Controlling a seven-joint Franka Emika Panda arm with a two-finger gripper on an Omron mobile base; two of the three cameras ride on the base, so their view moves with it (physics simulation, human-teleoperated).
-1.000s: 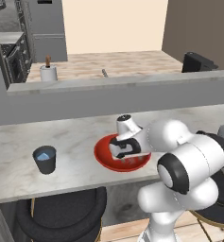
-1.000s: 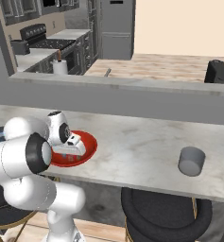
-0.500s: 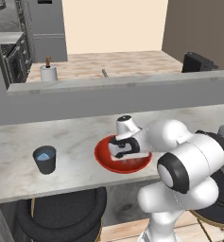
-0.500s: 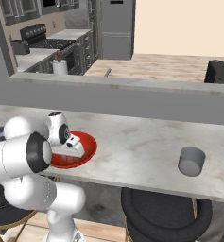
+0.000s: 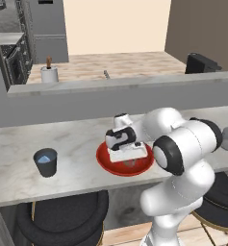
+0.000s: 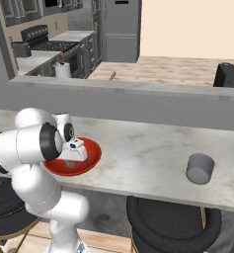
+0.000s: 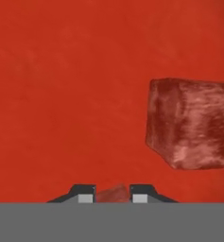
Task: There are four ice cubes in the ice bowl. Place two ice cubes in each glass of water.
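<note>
I can read no brand, label or writing on anything here.

My end effector [image 7: 112, 193] is down inside the ice bowl [image 5: 106, 163], the glossy red bowl on the marble tabletop [image 5: 19, 144]. In the hand view its two dark fingertips [image 7: 84, 193] stand close together with a small translucent piece between them; it looks like one of the ice cubes [image 7: 112, 193] pinched there, though so little of it shows that I hedge on that. A second ice cube [image 7: 191, 124] lies on the red floor of the bowl, beside the pinched one and apart from it. I can count two cubes; my hand hides the rest of the bowl's inside in both base views.

There are two glasses. The dark glass [image 5: 45, 162], with bluish contents, stands on the tabletop well to the left of the bowl. The lighter grey glass [image 6: 200, 168] stands well to the bowl's right.
</note>
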